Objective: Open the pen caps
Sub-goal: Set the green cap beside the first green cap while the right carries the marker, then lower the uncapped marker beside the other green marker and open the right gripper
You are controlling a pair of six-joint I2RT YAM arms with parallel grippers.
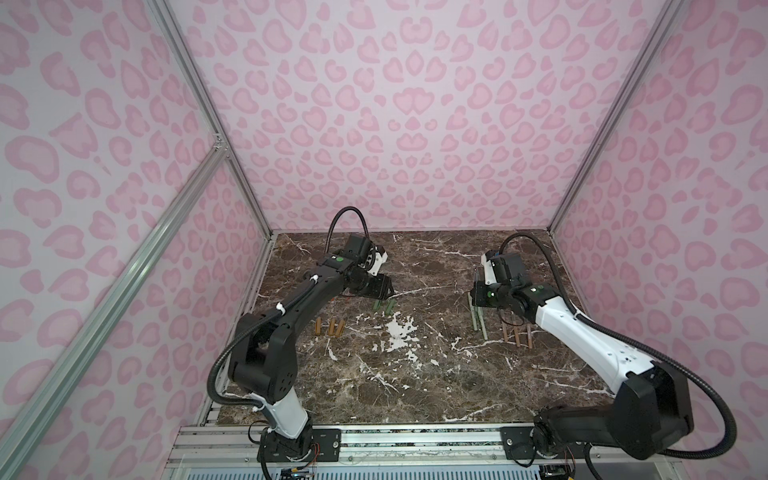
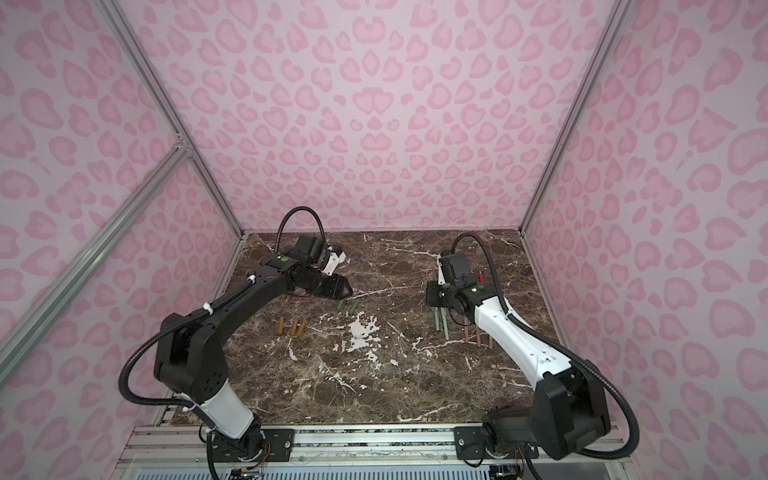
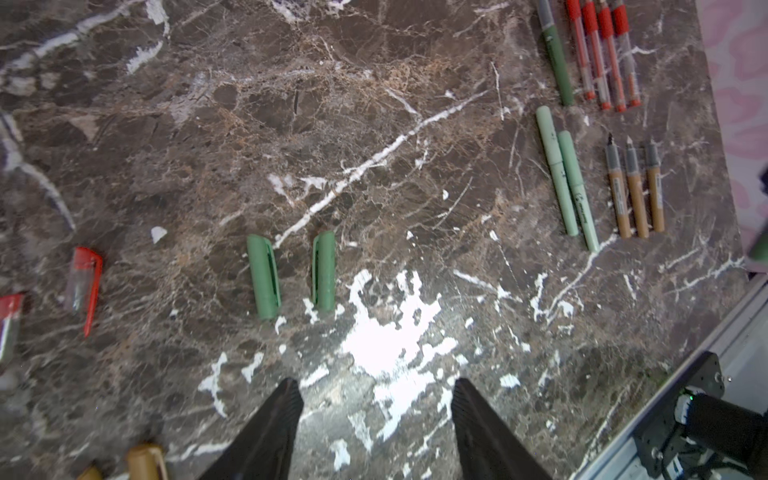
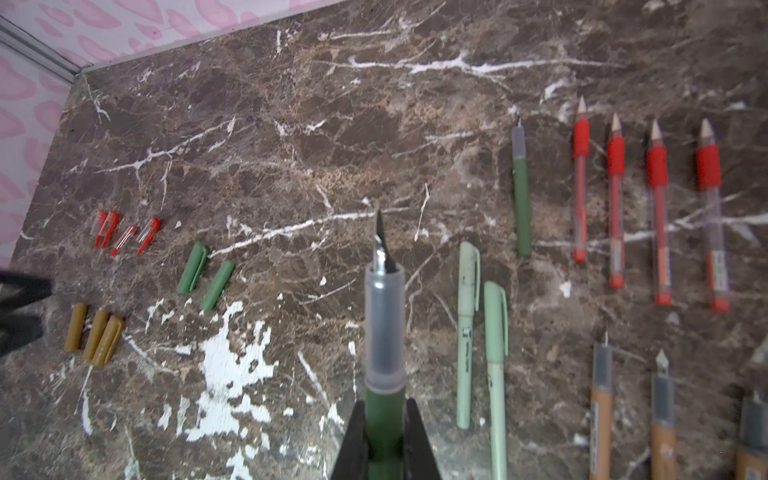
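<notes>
Two dark green pen caps [image 3: 264,276] [image 3: 324,270] lie side by side on the marble, just ahead of my left gripper [image 3: 376,386], which is open with nothing between its fingers. In both top views these caps [image 1: 383,306] [image 2: 347,306] sit below that gripper. Three tan caps [image 4: 95,334] and several red caps [image 4: 120,232] lie further left. My right gripper [image 4: 384,409] is shut on a dark green pen [image 4: 384,316] whose cap is off and whose nib is bare. Two pale green pens [image 4: 467,332] [image 4: 496,374] lie beside it with caps on.
Uncapped red pens [image 4: 615,208], one dark green pen body [image 4: 521,203] and tan pen bodies [image 4: 600,407] lie in rows on the right side of the marble table [image 1: 415,374]. Pink patterned walls close three sides. An aluminium rail [image 1: 374,440] runs along the front.
</notes>
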